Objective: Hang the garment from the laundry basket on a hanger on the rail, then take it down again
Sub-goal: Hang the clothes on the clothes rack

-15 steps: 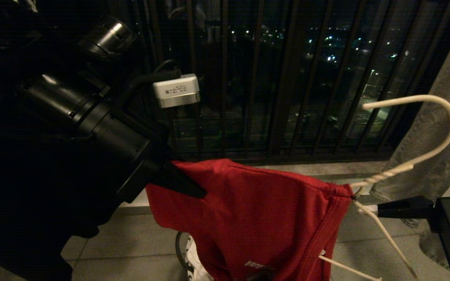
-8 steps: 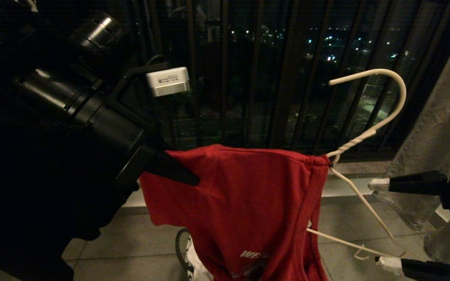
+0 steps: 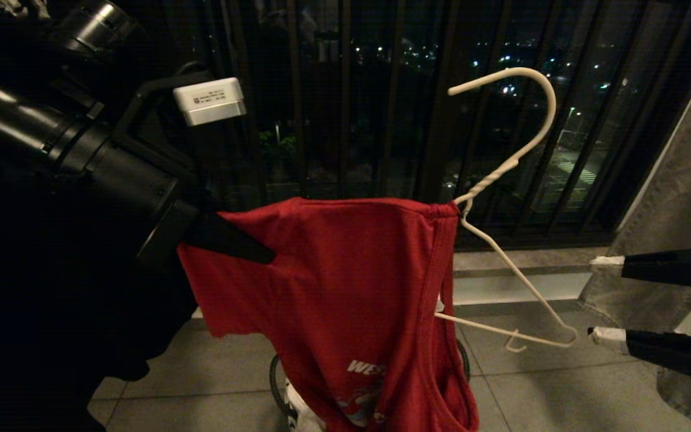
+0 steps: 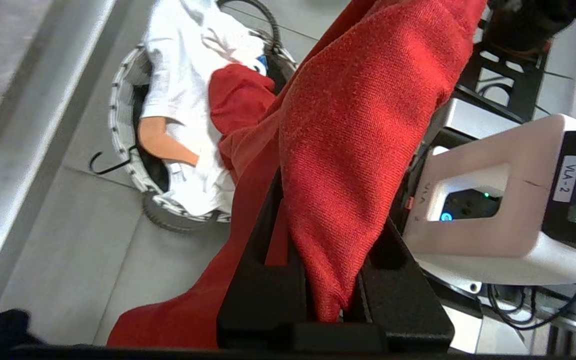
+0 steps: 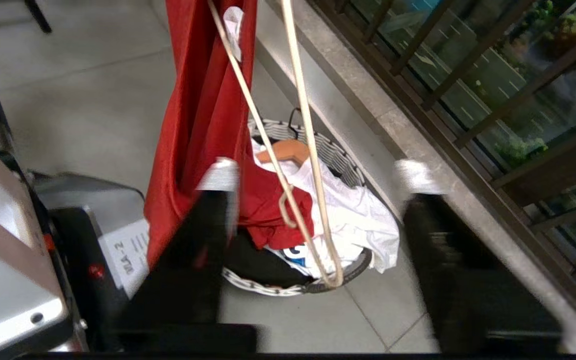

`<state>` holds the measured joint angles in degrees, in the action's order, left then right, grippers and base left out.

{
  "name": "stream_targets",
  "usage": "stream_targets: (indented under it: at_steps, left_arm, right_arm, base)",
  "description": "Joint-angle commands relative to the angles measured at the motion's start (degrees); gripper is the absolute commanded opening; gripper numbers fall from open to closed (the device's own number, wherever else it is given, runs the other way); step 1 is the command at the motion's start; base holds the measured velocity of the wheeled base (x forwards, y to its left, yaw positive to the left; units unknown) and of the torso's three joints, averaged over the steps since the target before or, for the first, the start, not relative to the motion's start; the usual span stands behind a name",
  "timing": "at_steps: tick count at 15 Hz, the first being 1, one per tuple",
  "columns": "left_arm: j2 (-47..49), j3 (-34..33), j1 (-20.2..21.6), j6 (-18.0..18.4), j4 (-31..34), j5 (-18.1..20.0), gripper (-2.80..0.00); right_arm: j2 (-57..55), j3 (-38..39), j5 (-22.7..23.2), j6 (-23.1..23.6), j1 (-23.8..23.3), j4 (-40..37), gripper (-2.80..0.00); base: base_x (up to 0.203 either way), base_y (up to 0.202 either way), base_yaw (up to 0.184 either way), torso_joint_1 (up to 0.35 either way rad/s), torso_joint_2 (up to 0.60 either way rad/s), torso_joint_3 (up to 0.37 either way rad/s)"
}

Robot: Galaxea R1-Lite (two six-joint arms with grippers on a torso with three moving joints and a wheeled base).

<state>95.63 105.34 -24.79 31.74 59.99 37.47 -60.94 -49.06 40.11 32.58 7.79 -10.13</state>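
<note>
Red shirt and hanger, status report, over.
Left gripper shut on red shirt, held up. White wire hanger in the shirt's neck, one arm sticking out bare. Right gripper open beside the hanger's bare end. Laundry basket below.

Your left gripper was raised at the left, jaws clamped; your right gripper reached in level, jaws apart.

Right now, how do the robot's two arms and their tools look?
The left arm is a glossy black cylinder with a metallic ring, carrying a small white camera box on a black bracket. The left tool has flat black fingers. The right tool has black fingers with white tips.
</note>
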Motion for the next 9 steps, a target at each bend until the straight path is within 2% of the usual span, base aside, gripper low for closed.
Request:
stream_targets:
  at_steps: [1, 3, 5, 6, 9]
  left_arm:
    - [-1.0, 0.0, 0.6, 0.2, 0.4, 0.2, -2.80]
    - [-1.7, -1.2, 0.6, 0.1, 0.2, 0.3, -2.80]
    - [-1.9, -1.4, 0.6, 0.1, 0.2, 0.4, -2.80]
    - [-1.8, -1.5, 0.6, 0.1, 0.2, 0.4, -2.80]
    - [-1.9, -2.6, 0.9, 0.1, 0.0, 0.7, -2.80]
  right_arm:
    - [0.1, -0.7, 0.2, -1.0, -0.2, 0.0, -2.80]
    - [0.0, -2.2, 0.2, -3.8, -0.2, 0.0, -2.80]
    - [-0.1, -4.8, 0.2, -10.3, -0.2, 0.1, -2.80]
    - [-0.2, -5.3, 0.2, -11.7, -0.2, 0.7, -2.80]
    - [-1.2, -5.5, 0.2, -12.0, -0.2, 2.4, -2.80]
  base:
    - [0.000, 0.000, 0.000, 0.000, 0.00, 0.000]
    - [0.000, 0.000, 0.000, 0.000, 0.00, 0.000]
    - [0.000, 0.000, 0.000, 0.000, 0.00, 0.000]
    - [0.000, 0.000, 0.000, 0.000, 0.00, 0.000]
    - [0.000, 0.000, 0.000, 0.000, 0.00, 0.000]
